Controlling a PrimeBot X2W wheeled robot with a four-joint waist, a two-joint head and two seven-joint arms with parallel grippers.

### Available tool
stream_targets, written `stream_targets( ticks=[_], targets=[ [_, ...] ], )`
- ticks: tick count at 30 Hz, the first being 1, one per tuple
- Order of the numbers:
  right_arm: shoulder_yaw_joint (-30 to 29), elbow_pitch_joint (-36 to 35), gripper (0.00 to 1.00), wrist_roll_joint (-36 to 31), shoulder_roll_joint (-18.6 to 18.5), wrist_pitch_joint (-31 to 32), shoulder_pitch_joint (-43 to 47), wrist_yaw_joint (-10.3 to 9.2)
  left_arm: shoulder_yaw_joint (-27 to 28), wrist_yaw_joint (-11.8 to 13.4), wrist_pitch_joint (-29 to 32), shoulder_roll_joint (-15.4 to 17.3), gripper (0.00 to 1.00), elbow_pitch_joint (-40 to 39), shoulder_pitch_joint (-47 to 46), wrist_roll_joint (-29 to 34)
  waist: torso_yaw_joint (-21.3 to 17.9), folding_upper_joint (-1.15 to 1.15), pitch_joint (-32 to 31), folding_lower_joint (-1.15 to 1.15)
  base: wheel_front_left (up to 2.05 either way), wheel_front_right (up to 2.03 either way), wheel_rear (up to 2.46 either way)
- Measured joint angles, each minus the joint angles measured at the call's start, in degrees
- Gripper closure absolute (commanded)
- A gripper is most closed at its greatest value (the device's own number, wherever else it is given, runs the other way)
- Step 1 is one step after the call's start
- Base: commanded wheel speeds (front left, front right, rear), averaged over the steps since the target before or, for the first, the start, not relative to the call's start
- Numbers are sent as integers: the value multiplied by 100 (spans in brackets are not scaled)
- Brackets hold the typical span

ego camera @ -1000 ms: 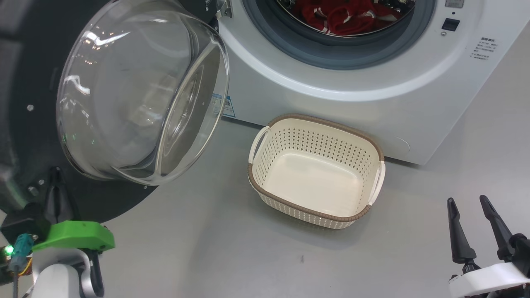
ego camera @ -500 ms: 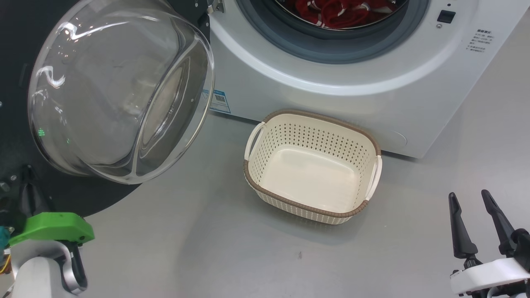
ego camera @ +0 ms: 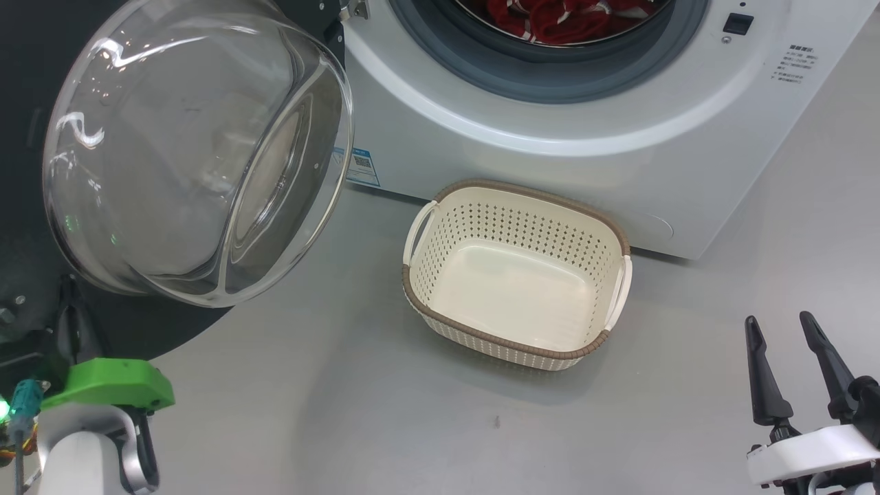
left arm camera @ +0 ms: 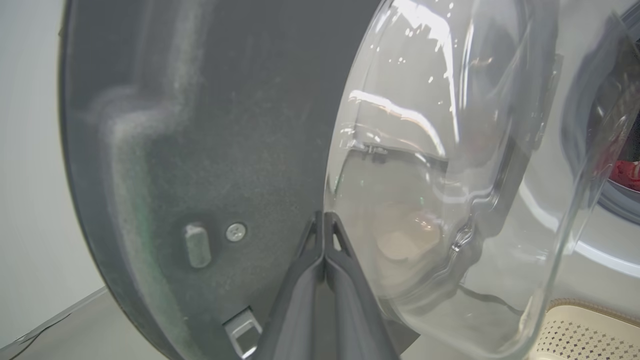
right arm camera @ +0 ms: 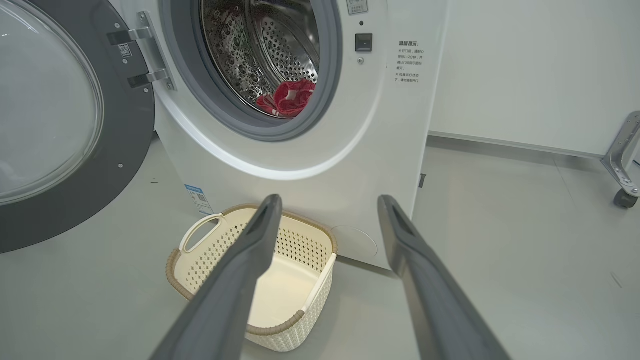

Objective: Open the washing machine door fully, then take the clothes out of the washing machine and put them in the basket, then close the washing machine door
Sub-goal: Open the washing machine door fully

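The washing machine door (ego camera: 20,103) hangs open at the left, its clear glass bowl (ego camera: 196,151) bulging toward me. My left gripper (left arm camera: 324,216) is shut with nothing in it, its tips at the matte black inner face (left arm camera: 210,150) beside the bowl's base; in the head view my left gripper (ego camera: 69,302) is at the lower left. The red clothes (right arm camera: 290,97) lie in the steel drum of the white washing machine (ego camera: 550,158). The cream basket (ego camera: 440,289) stands on the floor before it, holding nothing. My right gripper (ego camera: 777,320) is open at the lower right, away from everything.
Grey floor (ego camera: 344,412) spreads between the door and the basket. In the right wrist view a white wall (right arm camera: 525,65) runs behind the machine and a metal leg on a castor (right arm camera: 622,195) stands at the far right.
The door has swung a little further open to the left with the left gripper at it, then the gripper came back slightly right. The camera shifted a little. The right gripper stayed open.
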Motion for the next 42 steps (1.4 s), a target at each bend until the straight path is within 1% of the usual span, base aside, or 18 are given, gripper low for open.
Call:
stream_targets(
  ticks=[3,10,16,20,26,27,29,30,31,32,33,34,35,36,42],
  targets=[
    [31,4,0,0,8,0,-49,1,-67,0,-4,-4,100,-232,170,71,-29,0,-4,0,0,0,0],
    [36,4,0,0,4,0,-91,1,-578,-1,-4,-12,100,-742,604,210,-78,0,-33,0,0,0,0],
    [5,-9,0,1,8,0,-91,1,-1215,-8,-4,-4,100,-1077,909,192,-84,0,-40,0,0,0,0],
    [-4,-11,0,1,7,0,-92,1,-1711,-9,-4,2,100,-1283,1072,-8,-98,0,-48,0,0,0,0],
    [135,9,0,1,34,0,-139,1,-2319,-19,-4,34,100,-1372,1282,-131,-185,0,-128,0,0,0,0],
    [191,11,0,1,47,0,-159,1,-2519,-62,-4,40,100,-1376,1349,-130,-234,0,-160,0,0,0,0],
    [259,16,0,0,74,0,-185,1,-2663,-63,-4,43,100,-1374,1393,-131,-294,0,-191,0,0,0,0],
    [287,19,0,1,87,0,-193,1,-2731,-63,-4,53,92,-1378,1411,-131,-328,0,-207,0,0,0,0],
    [310,21,0,0,94,0,-194,1,-2781,-63,-4,55,66,-1372,1419,-131,-364,0,-221,0,0,0,0],
    [325,24,0,0,103,0,-194,1,-2821,-63,-4,58,66,-1371,1422,-131,-403,0,-235,0,0,0,0],
    [330,29,0,0,115,0,-194,1,-2866,-63,-4,66,55,-1371,1423,-131,-443,0,-249,0,0,0,0],
    [338,34,0,-1,125,0,-194,1,-2903,-63,-4,68,34,-1372,1423,-130,-484,0,-262,0,0,0,0],
    [350,34,0,-1,142,0,-194,1,-2918,-63,-4,68,2,-1376,1423,-130,-529,0,-275,0,0,0,0],
    [355,38,0,-1,158,0,-194,1,-2919,-63,-4,68,0,-1379,1422,-130,-574,0,-288,0,0,0,0],
    [363,88,0,-8,205,0,-193,1,-2852,-59,-4,79,0,-1379,1412,-130,-864,0,-370,0,0,0,0]
  ],
)
